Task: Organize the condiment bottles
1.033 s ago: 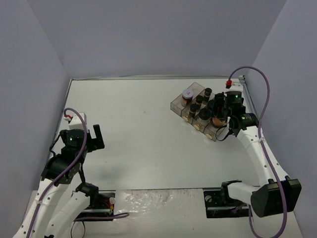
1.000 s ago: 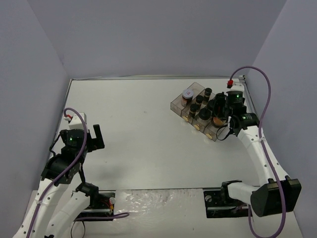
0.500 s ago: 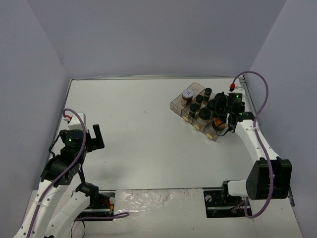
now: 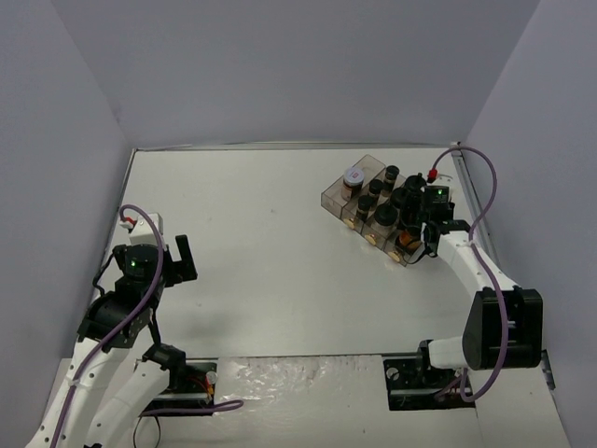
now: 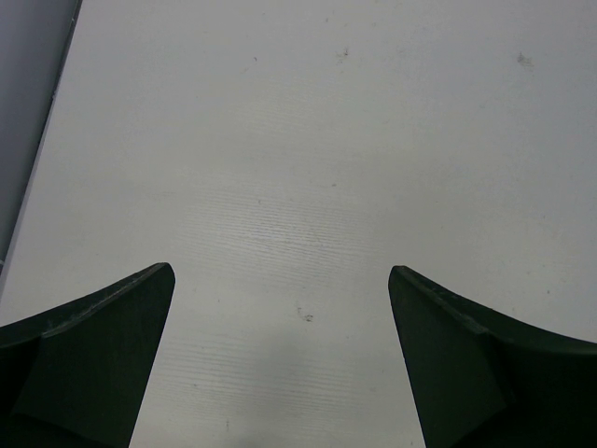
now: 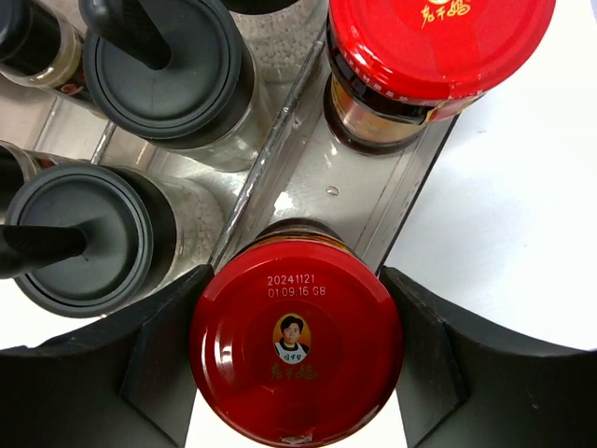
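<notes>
Right gripper (image 6: 297, 273) opens around a red-capped jar (image 6: 297, 341) at the clear tray's (image 6: 373, 201) near end slot, far right of the table (image 4: 280, 233), where an off-centre release could snag the divider (image 6: 270, 154) or jolt the black-capped neighbour (image 6: 89, 233); left gripper (image 5: 280, 280) hangs open.

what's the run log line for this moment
right gripper opening around red-capped glass jar in clear plastic tray end slot | left gripper open over white table

Worktop (image 4: 261, 233) left of the tray (image 4: 328, 198) lies open; inside the tray, black-capped jars (image 6: 84, 233) crowd the red-capped jar (image 6: 296, 280) being released by the right pincer (image 6: 296, 341)
</notes>
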